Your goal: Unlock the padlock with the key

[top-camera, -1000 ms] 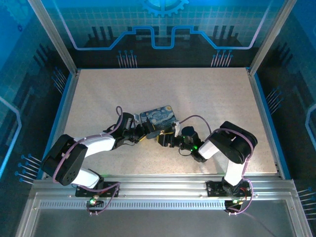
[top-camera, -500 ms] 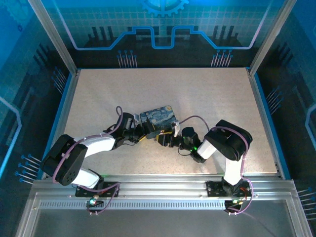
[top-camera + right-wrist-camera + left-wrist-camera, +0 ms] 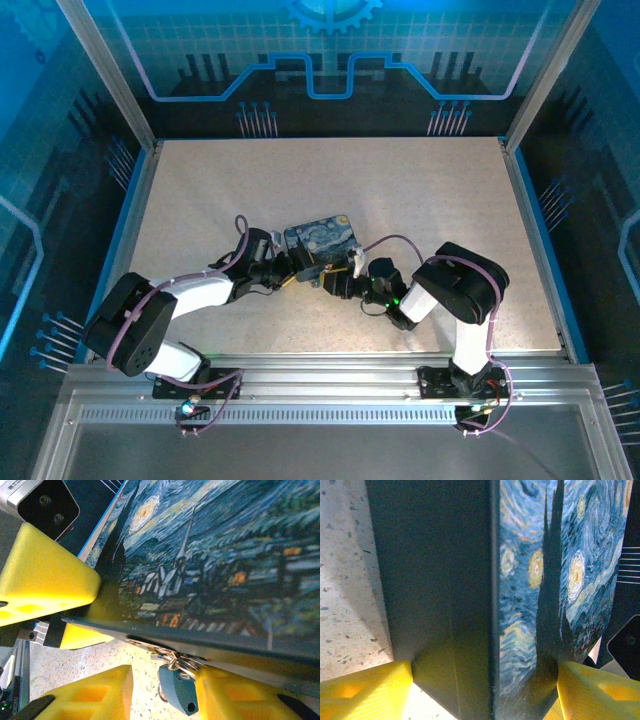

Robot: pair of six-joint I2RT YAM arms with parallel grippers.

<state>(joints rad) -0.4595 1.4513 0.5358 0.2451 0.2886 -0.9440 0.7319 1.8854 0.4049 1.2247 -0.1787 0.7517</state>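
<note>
Left gripper point(image 3: 482, 685) clamps the starry-night tin point(image 3: 530, 570) across 2 opposite faces, near the centre of the table point(image 3: 400, 180). Padlock point(image 3: 178, 694) hangs from the tin's edge, between the 2 parted fingers of the right gripper point(image 3: 162, 690).

Right arm point(image 3: 462, 285): the elbow has swung left, with most of the travel early and only a trace since. The upper link now stands closer over its base. Right gripper point(image 3: 322, 281) has stayed in place at the near edge of the tin point(image 3: 320, 238). Its jaws have narrowed from a wider set. They now flank the padlock point(image 3: 178, 692), one side touching it and the other with a gap.
</note>
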